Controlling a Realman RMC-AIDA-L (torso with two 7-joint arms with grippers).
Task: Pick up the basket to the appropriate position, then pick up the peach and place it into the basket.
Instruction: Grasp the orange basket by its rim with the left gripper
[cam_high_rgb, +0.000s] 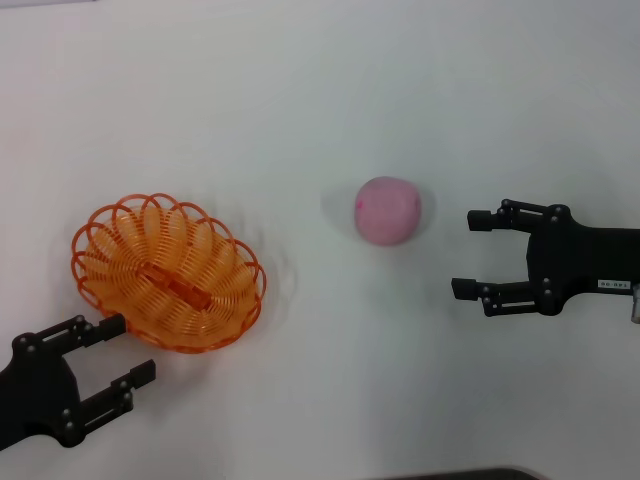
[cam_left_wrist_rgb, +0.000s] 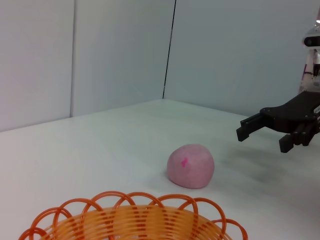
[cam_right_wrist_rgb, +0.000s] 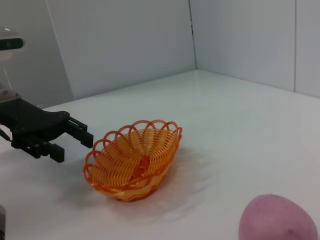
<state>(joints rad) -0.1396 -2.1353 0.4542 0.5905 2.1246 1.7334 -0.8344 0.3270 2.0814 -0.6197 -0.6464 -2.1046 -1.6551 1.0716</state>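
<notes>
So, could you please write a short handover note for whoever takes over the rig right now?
Left gripper: open, empty, right beside the near rim of the basket, not gripping it.
Right gripper: open, empty, beside the peach, clear of it.
Basket: empty, on the table on the robot's left.
Peach: on the table, mid-right, apart from the basket.
Done: nothing visibly.
Left: grasp and position the basket, then put the peach in.

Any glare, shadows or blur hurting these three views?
Head view: bright, washed-out table, only faint shadows around the peach and basket. Left wrist view: soft shadow under the right gripper; basket rim cropped. Right wrist view: peach close, cut off at the corner, slightly soft; left gripper sharp.
</notes>
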